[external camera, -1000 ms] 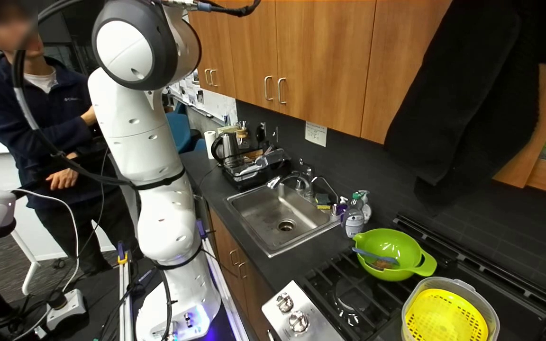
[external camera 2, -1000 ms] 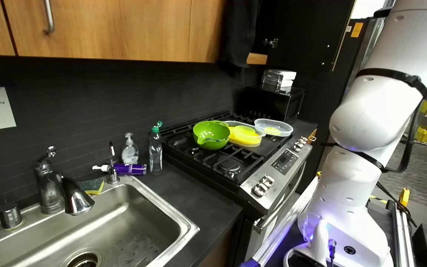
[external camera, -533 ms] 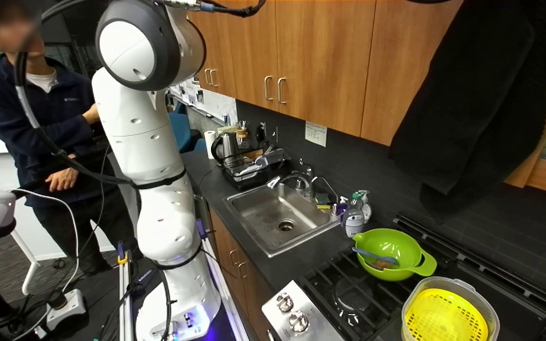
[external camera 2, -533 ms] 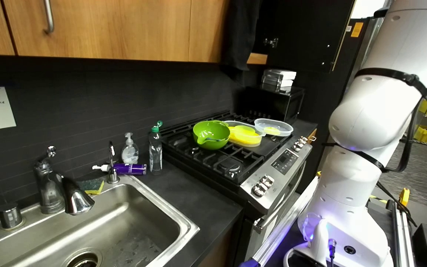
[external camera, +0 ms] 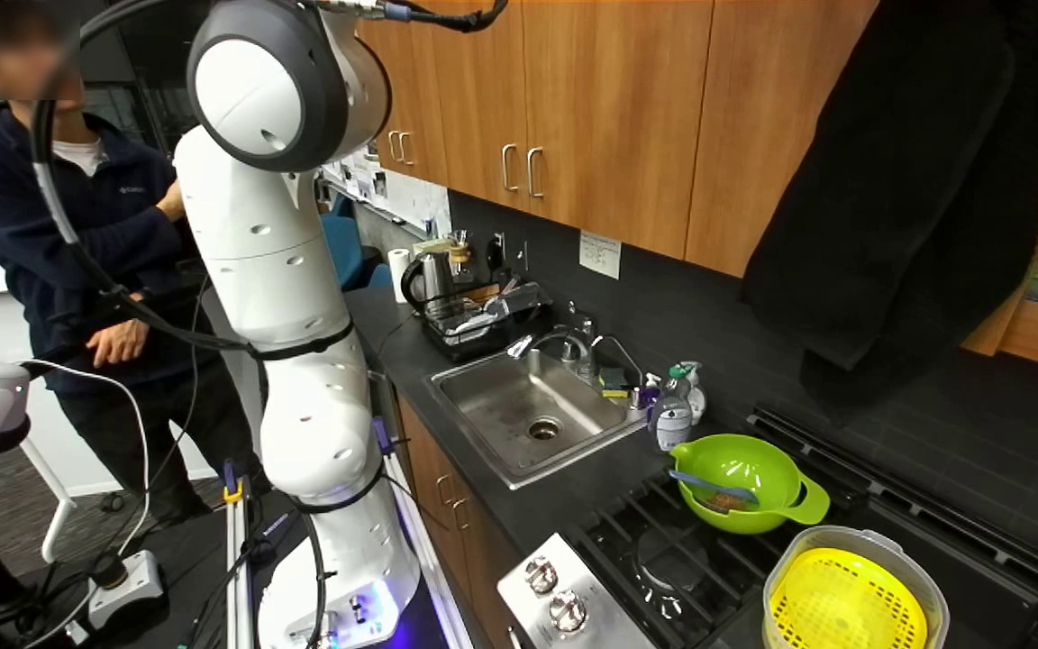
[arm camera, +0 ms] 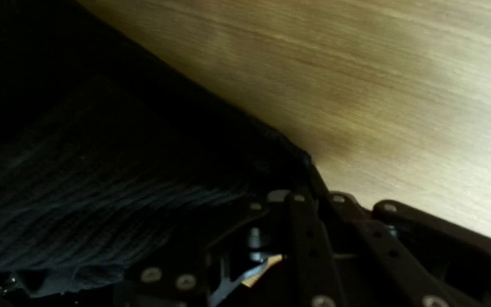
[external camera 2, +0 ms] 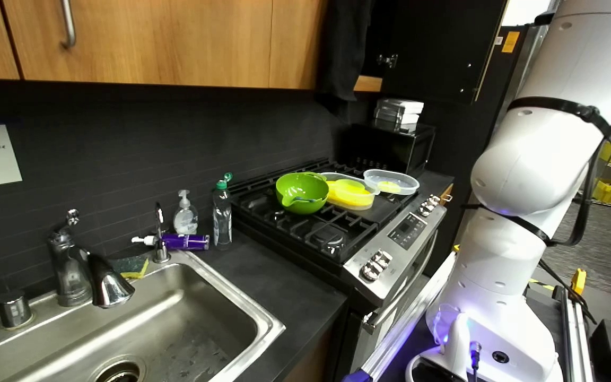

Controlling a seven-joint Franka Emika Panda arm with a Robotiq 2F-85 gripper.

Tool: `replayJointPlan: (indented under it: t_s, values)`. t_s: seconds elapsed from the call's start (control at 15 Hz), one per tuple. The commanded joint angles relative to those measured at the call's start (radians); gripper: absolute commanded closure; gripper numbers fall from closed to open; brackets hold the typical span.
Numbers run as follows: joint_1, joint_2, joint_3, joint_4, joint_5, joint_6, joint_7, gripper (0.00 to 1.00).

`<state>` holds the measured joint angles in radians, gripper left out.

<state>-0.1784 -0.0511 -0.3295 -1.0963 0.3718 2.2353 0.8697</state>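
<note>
- over the last second the cloth (external camera: 897,207) has slid a little to the right in an exterior view, and the arm (external camera: 262,261) has leaned slightly the same way; most of that came in the first half, and since then both have hardly stirred.
- the bowl (external camera: 735,460), the basket (external camera: 848,604) and the stove (external camera 2: 326,233) look just as they did.
- as cloth and arm shifted together, the likely reading is that the cloth is being carried, with the motion slowed almost to a halt; it does not look set down.
- the gripper (arm camera: 311,189) shows only in the wrist view, coming in from the bottom; it is clenched and seems to be grasping a bunched edge of the cloth, though dark fabric against dark metal hides the exact pinch.
- from that pinch the cloth spreads up and to the left in the wrist view, draping beside the gripper; wood (arm camera: 399,94), probably the cabinet (external camera: 609,117), fills the right side behind.
- in both exterior views the cloth hangs in front of the cabinet, its top running out of frame, its lower tip higher than the stove and apart from the bowl.
</note>
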Motion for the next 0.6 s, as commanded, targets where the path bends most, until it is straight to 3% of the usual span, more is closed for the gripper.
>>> replayJointPlan:
  t_s: [0.0, 0.53]
  values:
    - [0.030, -0.002, 0.039, 0.011, -0.051, -0.002, -0.005, 0.99]
    - [-0.025, -0.031, -0.016, -0.033, 0.025, 0.088, 0.070, 0.99]
